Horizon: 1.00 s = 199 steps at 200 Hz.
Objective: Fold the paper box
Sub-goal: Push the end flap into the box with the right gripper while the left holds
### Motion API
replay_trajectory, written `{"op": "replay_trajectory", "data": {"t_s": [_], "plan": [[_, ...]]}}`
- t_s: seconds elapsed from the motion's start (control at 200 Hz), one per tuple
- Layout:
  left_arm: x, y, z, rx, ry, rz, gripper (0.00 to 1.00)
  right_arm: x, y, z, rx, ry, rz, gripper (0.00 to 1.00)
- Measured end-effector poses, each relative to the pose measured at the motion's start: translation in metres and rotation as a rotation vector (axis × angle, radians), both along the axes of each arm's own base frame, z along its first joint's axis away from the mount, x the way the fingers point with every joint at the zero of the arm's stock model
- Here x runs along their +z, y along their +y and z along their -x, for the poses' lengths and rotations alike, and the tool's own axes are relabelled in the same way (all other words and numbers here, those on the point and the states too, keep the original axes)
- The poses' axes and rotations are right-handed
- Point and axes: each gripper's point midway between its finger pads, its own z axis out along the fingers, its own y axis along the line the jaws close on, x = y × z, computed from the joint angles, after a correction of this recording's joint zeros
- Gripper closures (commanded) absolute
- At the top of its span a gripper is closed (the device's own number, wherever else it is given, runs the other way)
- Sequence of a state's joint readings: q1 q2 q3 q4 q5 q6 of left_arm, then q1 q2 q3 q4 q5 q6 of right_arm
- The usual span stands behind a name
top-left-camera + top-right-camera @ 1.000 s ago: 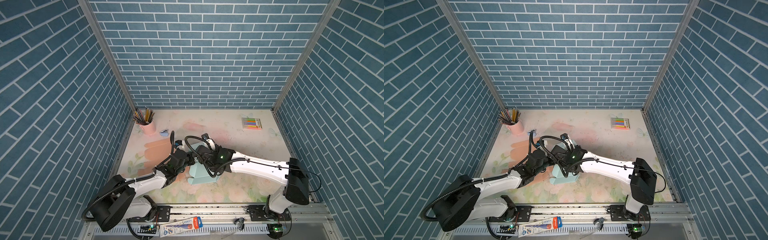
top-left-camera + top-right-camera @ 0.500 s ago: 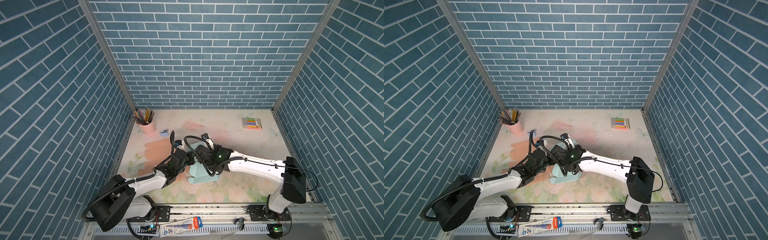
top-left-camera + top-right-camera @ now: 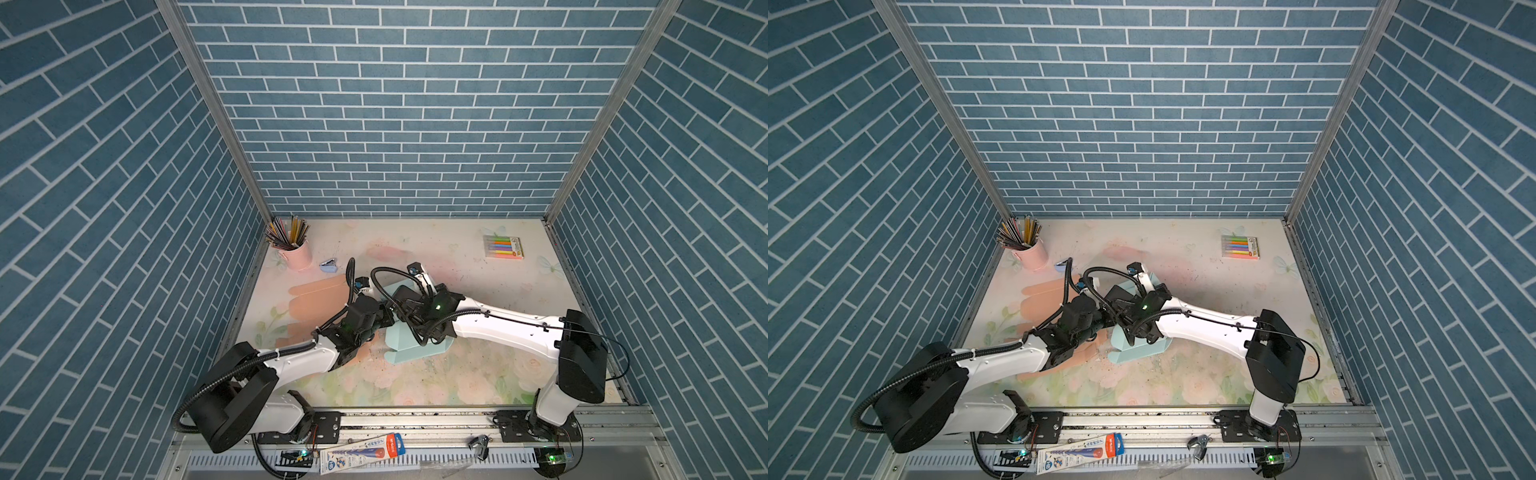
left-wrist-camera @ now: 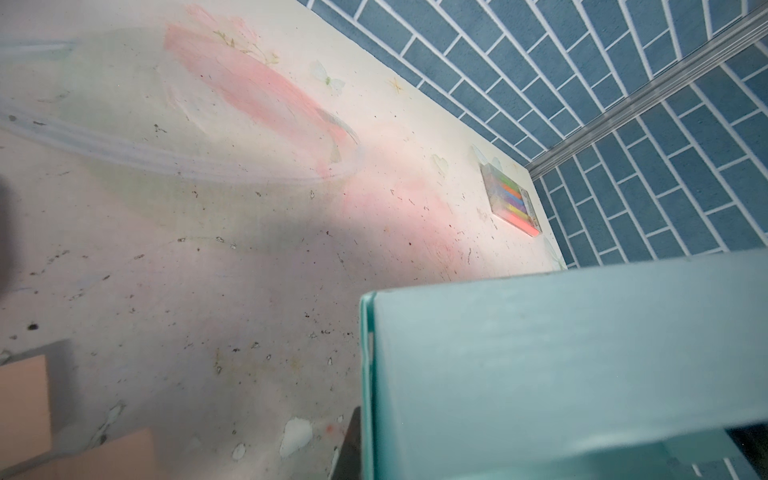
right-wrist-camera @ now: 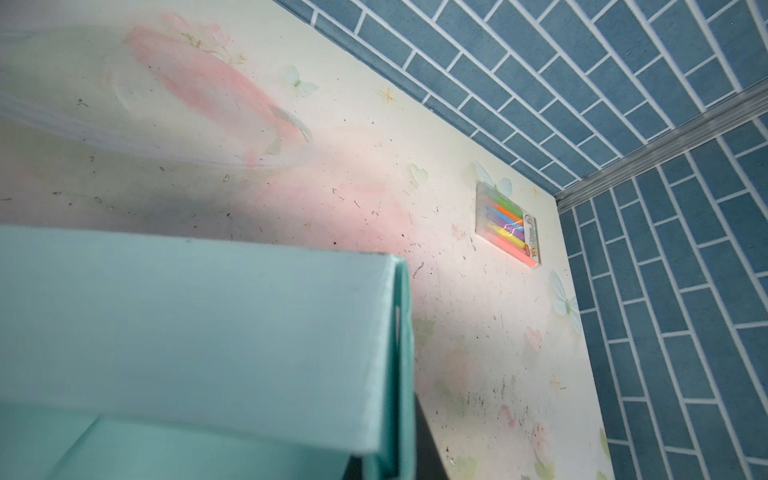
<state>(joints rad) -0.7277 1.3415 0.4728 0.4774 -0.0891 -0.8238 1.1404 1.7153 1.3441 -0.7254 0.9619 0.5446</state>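
The pale teal paper box stands partly folded at the middle of the table, its walls raised. My left gripper meets its left side. In the left wrist view that gripper is shut on the box, on the doubled left wall, with one dark finger outside the wall. My right gripper reaches in from the right, mostly hidden under its wrist. In the right wrist view it is shut on the box at the right wall, with a dark finger outside.
A pink cup of pencils and a small blue object sit at the back left. Flat peach sheets lie left of the box. A pack of markers lies at the back right. A pen packet rests on the front rail.
My right gripper's jaws have closed onto the box's wall, and that arm has shifted slightly left. The left arm and the box have hardly moved.
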Motion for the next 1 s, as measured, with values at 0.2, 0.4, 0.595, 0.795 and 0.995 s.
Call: {"op": "replay_trajectory", "data": {"t_s": [0.2,0.4,0.595,0.795,0.995], "plan": [[0.002,-0.004,-0.001,0.013,-0.001,0.016,1.0,0.005,0.0,-0.006,-0.02,-0.035,0.044,0.99],[0.005,-0.005,-0.006,0.053,-0.007,0.044,1.0,0.017,0.009,-0.009,-0.046,-0.074,0.098,0.99],[0.009,-0.007,-0.007,0.067,-0.016,0.067,1.0,0.022,0.008,-0.006,-0.055,-0.082,0.094,0.97],[0.009,-0.01,-0.005,0.058,-0.015,0.068,1.0,0.019,0.002,0.001,-0.044,-0.092,0.063,0.9],[0.006,-0.01,-0.004,0.054,-0.009,0.058,1.0,0.014,0.001,0.007,-0.024,-0.104,0.018,0.84]]}}
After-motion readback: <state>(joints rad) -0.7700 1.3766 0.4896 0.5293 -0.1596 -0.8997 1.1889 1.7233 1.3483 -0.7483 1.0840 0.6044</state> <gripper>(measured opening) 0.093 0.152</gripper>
